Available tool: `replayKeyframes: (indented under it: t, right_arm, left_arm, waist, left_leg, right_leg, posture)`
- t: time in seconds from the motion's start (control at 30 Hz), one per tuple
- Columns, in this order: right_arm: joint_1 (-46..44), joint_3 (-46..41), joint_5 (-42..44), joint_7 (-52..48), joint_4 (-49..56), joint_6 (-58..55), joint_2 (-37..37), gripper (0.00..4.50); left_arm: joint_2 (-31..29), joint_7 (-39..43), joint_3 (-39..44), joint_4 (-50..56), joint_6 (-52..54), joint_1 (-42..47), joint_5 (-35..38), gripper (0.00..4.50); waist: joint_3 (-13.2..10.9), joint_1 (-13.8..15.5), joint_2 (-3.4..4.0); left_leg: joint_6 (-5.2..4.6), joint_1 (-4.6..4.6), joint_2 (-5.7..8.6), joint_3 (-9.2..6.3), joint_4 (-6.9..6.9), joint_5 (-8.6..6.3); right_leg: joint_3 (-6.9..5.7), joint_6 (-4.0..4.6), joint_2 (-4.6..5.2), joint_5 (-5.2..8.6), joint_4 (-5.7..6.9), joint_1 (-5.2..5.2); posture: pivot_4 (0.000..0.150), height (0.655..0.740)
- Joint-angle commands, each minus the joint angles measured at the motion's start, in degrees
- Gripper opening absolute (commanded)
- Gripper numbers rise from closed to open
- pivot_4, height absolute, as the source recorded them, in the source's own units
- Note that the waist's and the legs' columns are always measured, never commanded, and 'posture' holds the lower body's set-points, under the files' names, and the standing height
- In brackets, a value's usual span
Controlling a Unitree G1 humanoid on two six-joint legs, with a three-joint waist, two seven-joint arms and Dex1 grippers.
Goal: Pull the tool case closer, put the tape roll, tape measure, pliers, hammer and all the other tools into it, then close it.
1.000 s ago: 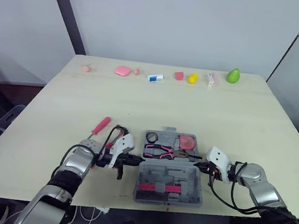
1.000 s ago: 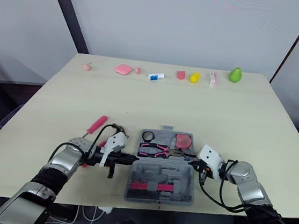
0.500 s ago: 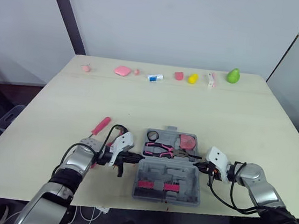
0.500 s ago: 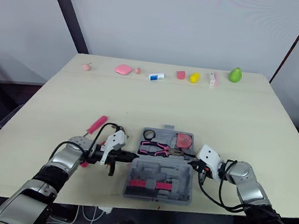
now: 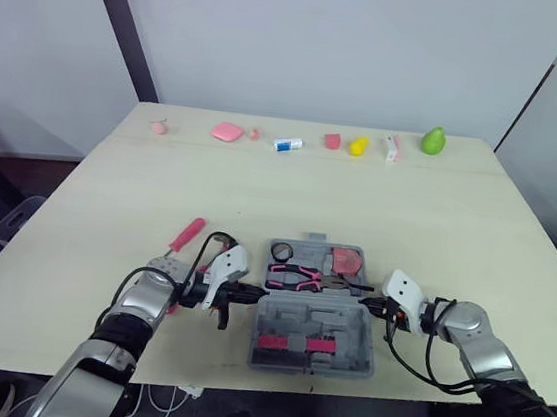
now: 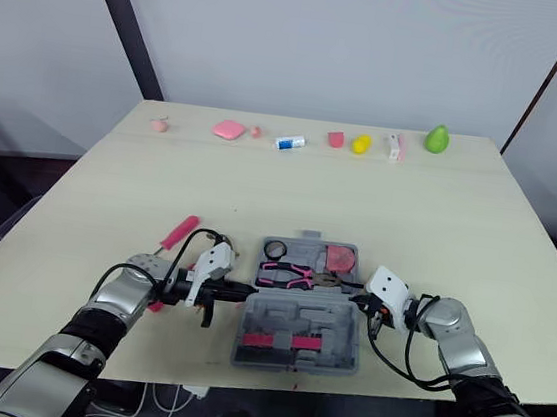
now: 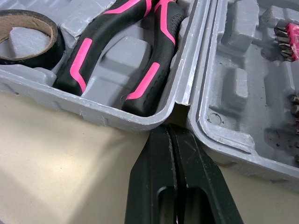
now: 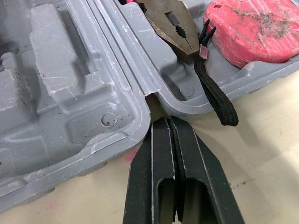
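The grey tool case [image 5: 310, 358] lies open near the table's front edge, its lid half toward me. The far half holds a black tape roll [image 7: 25, 30], pink-and-black pliers [image 7: 140, 46] and a pink tape measure [image 8: 252, 23] with a black strap [image 8: 215, 93]. My left gripper [image 5: 249, 292] is shut, tips at the hinge notch on the case's left side [image 7: 170, 135]. My right gripper [image 5: 373, 304] is shut, tips at the hinge notch on the right side [image 8: 166, 123]. A pink-handled tool [image 5: 190, 232] lies on the table left of the case, partly behind my left arm.
Along the table's far edge runs a row of small things: pink pieces [image 5: 227, 131], a blue-and-white tube [image 5: 288, 144], a yellow item [image 5: 358, 145] and a green fruit [image 5: 433, 140]. Bare tabletop [image 5: 310, 197] stretches between that row and the case.
The case and both shut grippers at its hinge have crept slightly away from the table's front edge. The pink-handled tool has stayed put.
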State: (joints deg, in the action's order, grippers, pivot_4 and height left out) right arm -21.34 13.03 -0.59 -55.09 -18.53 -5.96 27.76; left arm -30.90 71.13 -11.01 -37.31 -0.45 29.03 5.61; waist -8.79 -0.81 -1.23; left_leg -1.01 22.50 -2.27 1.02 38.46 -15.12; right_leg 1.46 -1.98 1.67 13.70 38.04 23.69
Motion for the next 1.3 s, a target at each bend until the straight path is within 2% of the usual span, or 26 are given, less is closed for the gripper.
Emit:
replayKeyframes:
  t: [0.03, 0.53, 1.3]
  right_arm:
    - [-1.8, -0.5, 0.9, 0.3, 1.4, 2.0, -0.9, 0.0]
    - [-2.5, -0.7, 0.9, 1.2, -0.1, 3.7, -1.4, 0.0]
    - [-0.5, -0.2, -0.1, 0.0, 2.1, 0.4, 0.1, 0.0]
  left_arm:
    - [-0.1, -1.3, 0.4, -1.1, -0.2, -0.1, -1.1, 0.05]
    - [0.0, -1.1, 0.3, -0.9, 0.1, -0.3, -1.2, 0.05]
    - [-0.4, -1.1, 0.4, 0.2, 0.7, -0.8, -1.1, 0.05]
  waist:
    - [0.0, 0.0, 0.0]
    - [0.0, 0.0, 0.0]
    - [0.0, 0.0, 0.0]
  left_leg:
    - [0.0, 0.0, 0.0, 0.0, 0.0, 0.0]
    - [0.0, 0.0, 0.0, 0.0, -0.01, 0.0]
    - [0.0, 0.0, 0.0, 0.0, -0.01, 0.0]
  right_leg:
    - [0.0, 0.0, 0.0, 0.0, 0.0, 0.0]
    - [0.0, 0.0, 0.0, 0.0, 0.0, 0.0]
    - [0.0, 0.0, 0.0, 0.0, -0.01, 0.0]
  posture:
    - [0.15, 0.74]
    - [0.15, 0.74]
    - [0.15, 0.74]
